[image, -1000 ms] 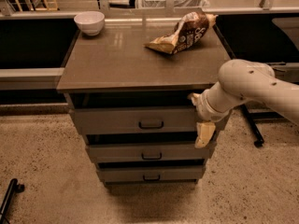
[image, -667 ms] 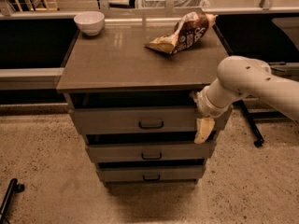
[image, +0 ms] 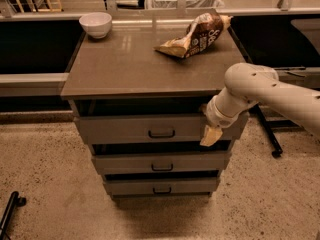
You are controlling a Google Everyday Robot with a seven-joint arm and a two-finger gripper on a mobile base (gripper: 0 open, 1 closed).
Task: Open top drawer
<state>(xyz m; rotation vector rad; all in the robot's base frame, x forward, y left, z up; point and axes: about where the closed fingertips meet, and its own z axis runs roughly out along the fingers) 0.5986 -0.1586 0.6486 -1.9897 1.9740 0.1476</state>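
Observation:
The top drawer (image: 125, 129) is the uppermost of three grey-brown drawers in a small cabinet, with a small dark handle (image: 161, 133) at its centre. Its front stands slightly forward of the cabinet, with a dark gap above it. My gripper (image: 210, 134) is at the right end of that drawer front, well to the right of the handle, reaching down from the white arm (image: 260, 91) that comes in from the right. Its tan tip lies at the front's lower edge. The inside of the drawer is hidden.
The middle drawer (image: 161, 162) and bottom drawer (image: 160, 186) sit below. On the cabinet top (image: 125, 69) are a white bowl (image: 96, 24) at the back left and a brown snack bag (image: 194, 35) at the back right. Dark counters flank the cabinet; speckled floor lies in front.
My gripper and forearm have shifted a little to the left along the top drawer's right end. The drawers, bowl and bag have not visibly moved.

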